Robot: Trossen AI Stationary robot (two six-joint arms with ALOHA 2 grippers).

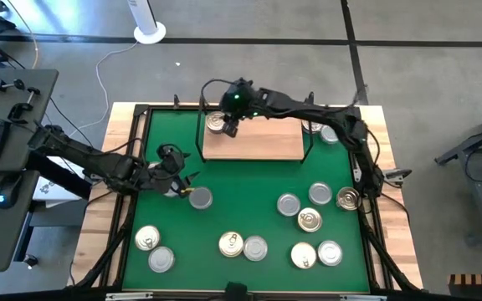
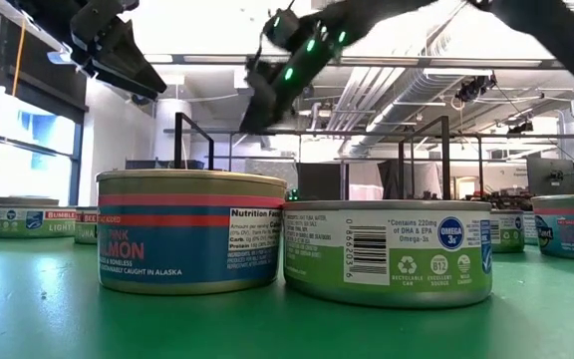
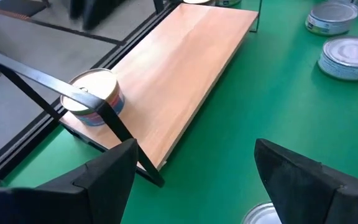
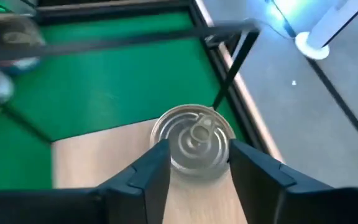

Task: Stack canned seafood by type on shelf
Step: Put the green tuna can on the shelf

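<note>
Green mat (image 1: 249, 209) on a wooden table, open workshop floor all around, and most of the tins are scattered loose on that mat.

Right gripper (image 4: 197, 165) is where the action is. Its fingers (image 4: 151, 168) sit either side of a gold-lidded tin (image 4: 193, 144) and look just slack, small gaps showing, so I'd call it letting go rather than clamped. The tin sits flat on the shelf (image 1: 253, 140), at its left end near the black upright (image 4: 232, 62), pull tab up. From above, the right arm reaches in across the back of the board to that corner.

Left gripper (image 3: 194, 180) has its jaws spread with nothing between them. It hovers over the mat in front of the shelf's left end, just beside a silver-lidded tin (image 1: 200, 198).

My read: this is the tail of the first placement. Only that one tin is on the board, with a couple more behind its right end off the wood, so the job is barely started.

Next move probably calls for lifting the right gripper straight up so the fingers don't drag the tin, then fetching another gold-lidded one to stack on it. Left arm looks lined up for the silver tin, which should start its own pile elsewhere on the board.
</note>
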